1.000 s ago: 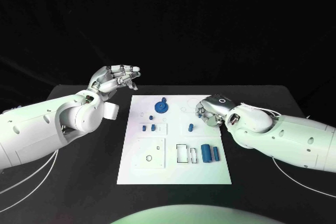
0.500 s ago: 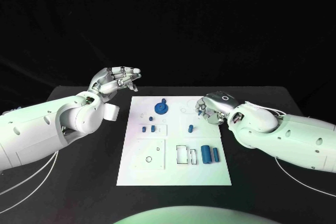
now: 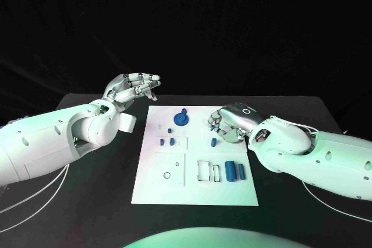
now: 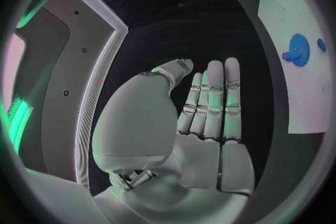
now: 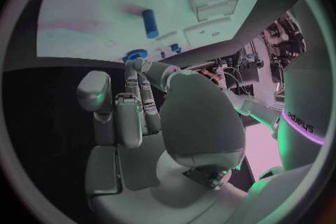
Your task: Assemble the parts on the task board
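Observation:
The white task board lies in the middle of the table. A blue gear sits near its far edge, and a short blue peg stands mid-board. My right hand hovers over the board's far right part, fingers bent down just beyond that peg. A small blue bit shows at its fingertips; whether it is pinched is hidden. In the right wrist view the right hand has its thumb tip against a fingertip. My left hand hangs raised off the board's far left corner, its fingers loosely bent and holding nothing.
Two blue cylinders lie side by side on the board's right, next to rectangular slots. Small blue pegs stand left of centre. Black table surrounds the board on both sides.
My right hand has shifted left over the board, and the blue bit at its fingertips went with it. The left hand has hardly moved.

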Robot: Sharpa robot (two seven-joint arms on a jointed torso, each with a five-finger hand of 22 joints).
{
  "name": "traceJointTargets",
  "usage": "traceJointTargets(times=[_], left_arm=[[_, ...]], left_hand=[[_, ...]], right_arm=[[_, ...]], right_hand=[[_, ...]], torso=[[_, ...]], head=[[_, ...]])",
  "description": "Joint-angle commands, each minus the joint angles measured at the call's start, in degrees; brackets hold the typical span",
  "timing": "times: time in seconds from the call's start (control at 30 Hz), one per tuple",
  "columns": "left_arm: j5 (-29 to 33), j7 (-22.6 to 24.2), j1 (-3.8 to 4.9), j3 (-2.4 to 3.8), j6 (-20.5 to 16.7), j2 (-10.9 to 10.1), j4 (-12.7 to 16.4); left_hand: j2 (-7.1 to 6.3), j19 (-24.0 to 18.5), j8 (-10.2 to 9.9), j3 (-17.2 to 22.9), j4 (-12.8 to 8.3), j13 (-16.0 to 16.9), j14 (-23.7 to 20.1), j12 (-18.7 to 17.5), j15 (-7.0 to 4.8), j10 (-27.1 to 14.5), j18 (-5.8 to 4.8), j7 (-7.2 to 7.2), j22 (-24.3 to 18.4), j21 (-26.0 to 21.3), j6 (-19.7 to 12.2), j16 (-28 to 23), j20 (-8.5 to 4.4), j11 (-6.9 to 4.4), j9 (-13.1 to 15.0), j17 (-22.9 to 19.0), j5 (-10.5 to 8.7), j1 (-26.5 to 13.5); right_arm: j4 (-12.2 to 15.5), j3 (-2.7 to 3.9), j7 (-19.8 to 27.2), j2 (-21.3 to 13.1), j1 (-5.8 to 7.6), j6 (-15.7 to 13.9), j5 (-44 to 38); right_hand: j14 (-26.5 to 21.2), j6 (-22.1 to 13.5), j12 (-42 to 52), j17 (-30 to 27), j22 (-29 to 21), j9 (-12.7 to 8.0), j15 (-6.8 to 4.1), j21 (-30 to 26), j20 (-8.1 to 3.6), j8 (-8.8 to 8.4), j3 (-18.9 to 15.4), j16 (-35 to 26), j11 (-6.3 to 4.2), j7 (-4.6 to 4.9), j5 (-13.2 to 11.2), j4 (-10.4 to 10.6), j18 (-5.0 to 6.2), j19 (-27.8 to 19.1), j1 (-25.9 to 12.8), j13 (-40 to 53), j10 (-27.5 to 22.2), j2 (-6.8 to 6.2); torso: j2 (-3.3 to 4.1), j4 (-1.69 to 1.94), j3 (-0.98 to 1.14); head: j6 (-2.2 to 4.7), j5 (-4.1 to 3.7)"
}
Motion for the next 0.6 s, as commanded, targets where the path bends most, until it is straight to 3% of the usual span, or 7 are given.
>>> traceJointTargets(times=[0.03, 0.23, 0.6], left_arm=[[0.3, 0.2, 0.03, 0.05, 1.0, 0.3, 0.1], [0.3, 0.2, 0.03, 0.05, 1.0, 0.7, 0.1], [0.3, 0.0, 0.04, 0.04, 1.0, 1.3, 0.0]], left_hand=[[0.07, -0.3, 0.0, 0.0, -0.2, 0.0, -0.3, -0.3, -0.08, -0.3, 0.7, 0.05, -0.1, -0.3, -0.2, -0.2, 0.21, -0.04, 0.0, -0.1, 0.09, 0.1], [0.09, -0.3, 0.0, 0.0, -0.3, -0.1, -0.3, -0.3, -0.06, -0.4, 0.7, 0.08, -0.1, -0.3, -0.3, -0.2, 0.23, -0.01, -0.1, -0.1, 0.1, 0.1], [0.09, -0.3, 0.0, 0.0, -0.3, -0.1, -0.4, -0.3, -0.03, -0.4, 0.7, 0.11, -0.1, -0.3, -0.3, -0.2, 0.26, 0.01, -0.1, -0.1, 0.1, 0.0]], right_arm=[[1.3, 0.02, 0.3, 1.0, -0.27, -0.3, 0.8], [2.9, -0.08, 0.8, 3.7, -1.12, 0.3, 1.4], [1.9, -0.63, 1.5, 7.9, -3.83, 1.8, 2.5]], right_hand=[[2.7, 0.4, 0.2, -0.1, -0.1, -0.1, -0.45, -0.1, -0.04, 0.2, 0.3, 0.0, -1.91, 0.02, 0.2, -0.1, -0.5, 0.2, -0.6, 0.0, 2.3, 0.17], [2.7, 0.4, 0.1, -0.2, -0.2, 0.0, -0.45, -0.3, -0.04, 0.19, 0.3, 0.0, -1.91, 0.02, 0.2, -0.1, -0.44, 0.1, -0.6, 0.0, 2.3, 0.18], [2.7, 0.3, 0.1, -0.3, -0.4, 0.0, -0.44, -0.6, -0.04, 0.16, 0.3, -0.1, -1.88, 0.07, 0.1, -0.1, -0.37, -0.1, -0.8, 0.0, 2.2, 0.22]], torso=[[0.04, 0.18, -0.04], [0.01, 0.19, -0.15], [0.08, 0.07, -0.16]], head=[[-0.23, 0.96], [-0.58, 2.79], [-1.15, 4.81]])
